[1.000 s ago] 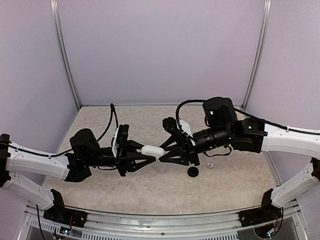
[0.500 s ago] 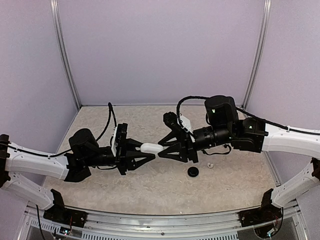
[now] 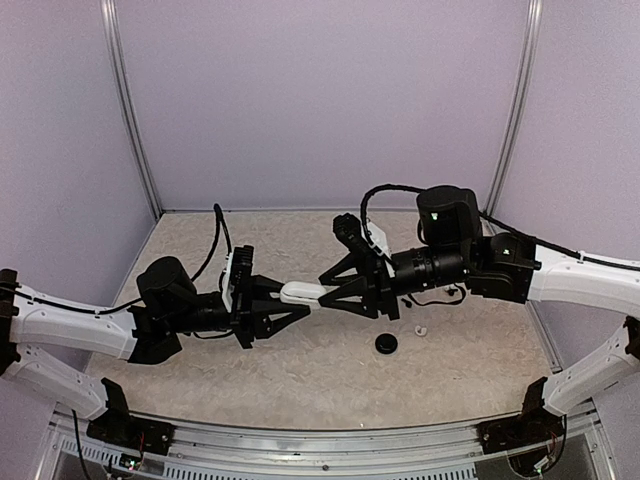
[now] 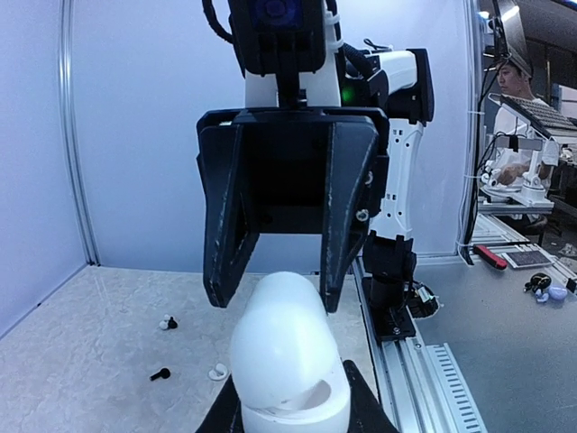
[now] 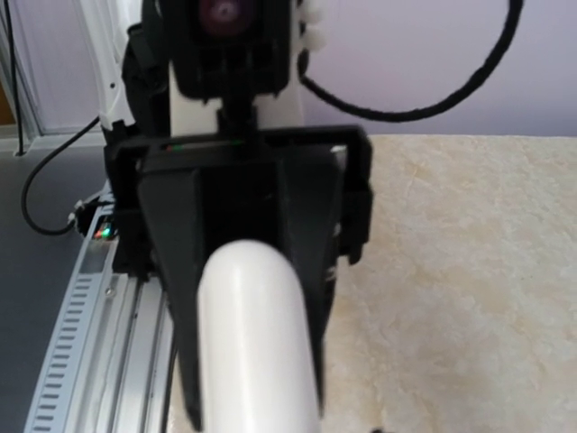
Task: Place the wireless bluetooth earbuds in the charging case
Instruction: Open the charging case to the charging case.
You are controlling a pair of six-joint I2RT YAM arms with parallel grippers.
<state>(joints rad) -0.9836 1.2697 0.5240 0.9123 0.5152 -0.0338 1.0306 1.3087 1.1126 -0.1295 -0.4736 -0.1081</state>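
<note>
The white charging case (image 3: pixel 302 293) is held in mid-air between both arms. My left gripper (image 3: pixel 296 305) is shut on its base end, with the case (image 4: pixel 287 356) standing up from its fingers. The lid is cracked open, and a gap shows near the base. My right gripper (image 3: pixel 326 291) is part open around the lid end, with one dark finger (image 4: pixel 224 262) on each side of the lid. The case (image 5: pixel 257 343) fills the lower middle of the right wrist view. A small white earbud (image 3: pixel 421 329) lies on the table. Small white pieces (image 4: pixel 167 322) (image 4: pixel 217 372) also show in the left wrist view.
A black round disc (image 3: pixel 386 343) lies on the table near the earbud, below the right arm. A small black piece (image 4: pixel 160 373) lies beside the white ones. Purple walls close off the back and sides. A metal rail (image 3: pixel 320 455) runs along the near edge.
My right gripper has risen and drawn slightly right, still at the lid end of the case. The case has lifted a little. My left arm has barely moved.
</note>
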